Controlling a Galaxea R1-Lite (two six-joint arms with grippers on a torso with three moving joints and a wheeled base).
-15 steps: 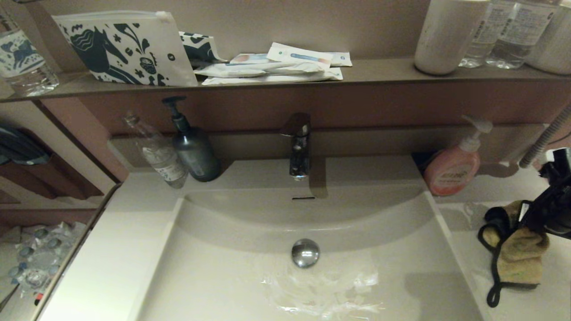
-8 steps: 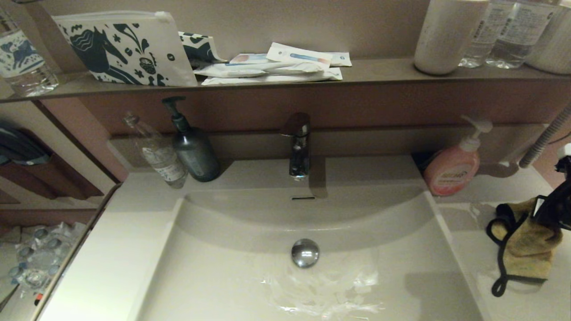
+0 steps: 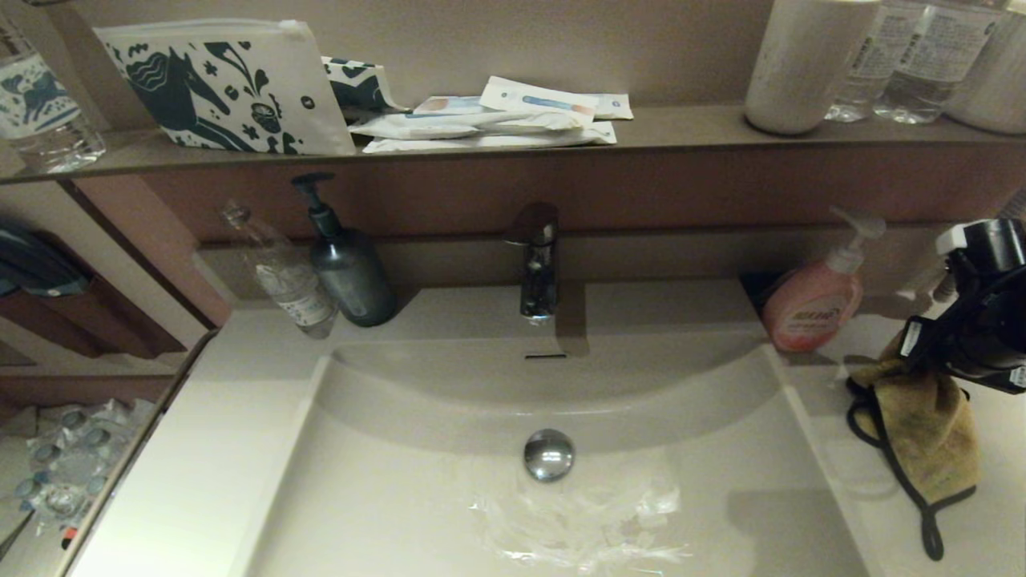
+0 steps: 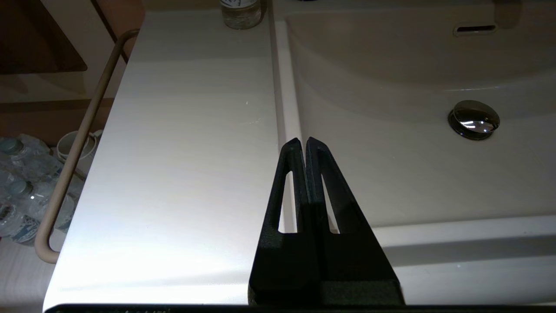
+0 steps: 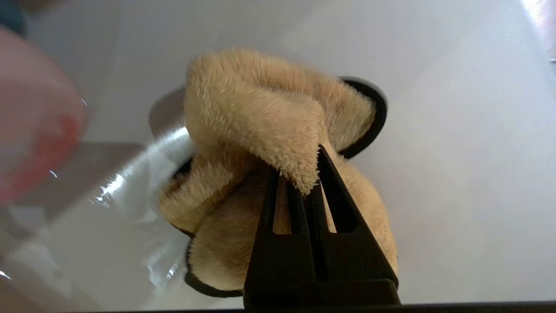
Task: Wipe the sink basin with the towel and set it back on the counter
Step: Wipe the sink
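Note:
The mustard-yellow towel (image 3: pixel 923 425) with black edging hangs bunched over the right counter (image 3: pixel 998 513), just right of the sink basin (image 3: pixel 385 489). My right gripper (image 3: pixel 914 357) is shut on its upper fold. In the right wrist view the closed fingers (image 5: pixel 304 174) pinch a fluffy fold of the towel (image 5: pixel 256 113) above the counter (image 5: pixel 460 152). Whether the towel's lower end touches the counter cannot be told. My left gripper (image 4: pixel 302 141), out of the head view, is shut and empty over the basin's left rim (image 4: pixel 282 108). The chrome drain plug (image 3: pixel 549 454) sits mid-basin.
A pink soap pump bottle (image 3: pixel 811 308) stands close behind the towel. The faucet (image 3: pixel 537 268), a dark pump bottle (image 3: pixel 350 272) and a clear bottle (image 3: pixel 286 276) line the back. Wet streaks (image 3: pixel 577 525) mark the basin floor. A rail (image 4: pixel 74 152) runs along the left counter's edge.
My right gripper has risen and shifted left toward the soap bottle, carrying the towel; the towel now hangs longer beneath it. The left gripper's earlier position is not shown.

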